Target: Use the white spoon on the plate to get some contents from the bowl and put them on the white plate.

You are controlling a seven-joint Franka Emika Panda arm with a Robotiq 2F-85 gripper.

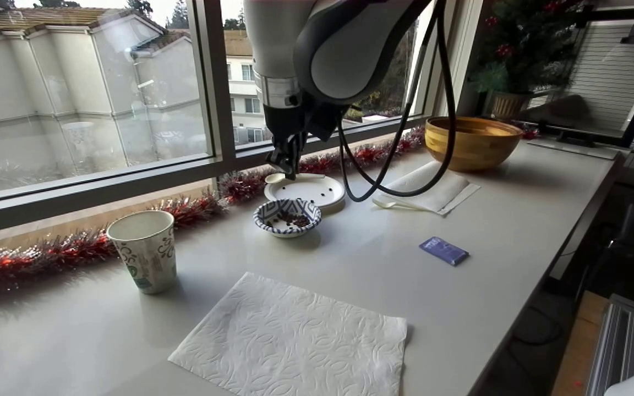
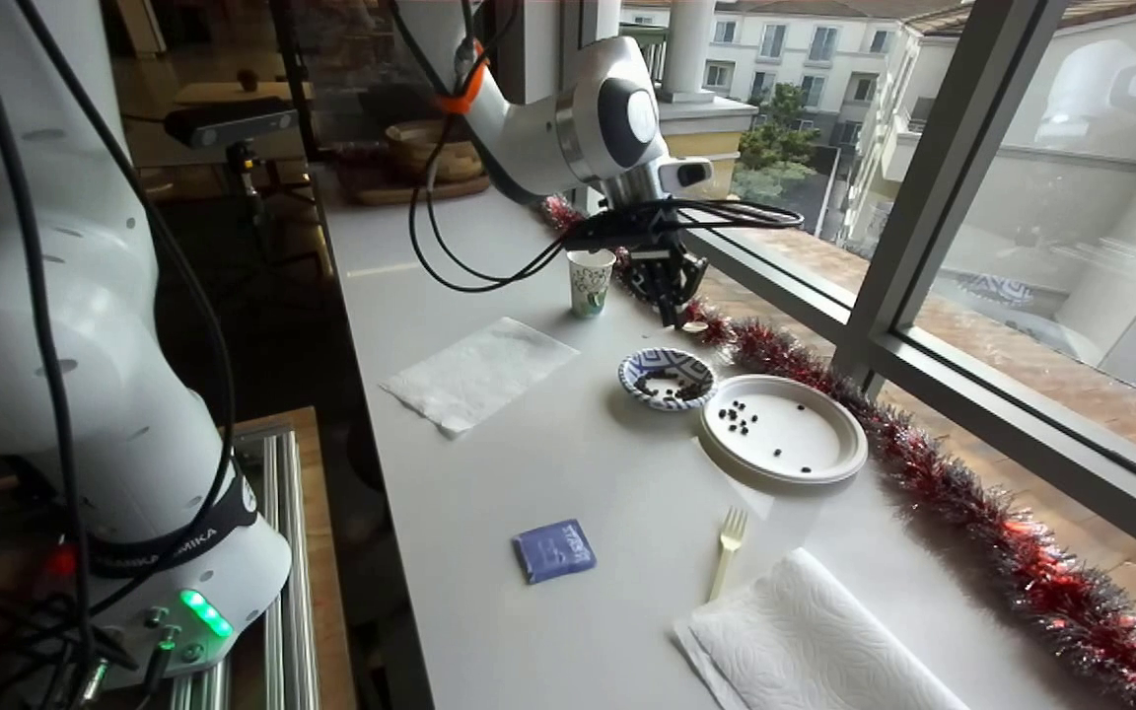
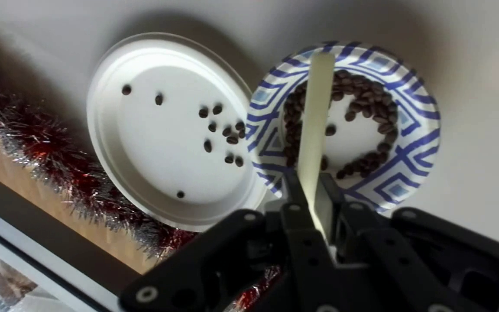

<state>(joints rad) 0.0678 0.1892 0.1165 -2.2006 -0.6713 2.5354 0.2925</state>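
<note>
My gripper is shut on the white spoon. The handle points over the bowl in the wrist view; the spoon's head is hidden there. In both exterior views the spoon's head shows beside the fingertips, above the table. The blue-and-white patterned bowl holds the contents, dark brown beans round its inner wall. The white plate stands beside the bowl, with several scattered beans on it.
Tinsel runs along the window side. A paper cup, a square napkin, a blue packet, a pale fork, a folded napkin and a wooden bowl are on the table.
</note>
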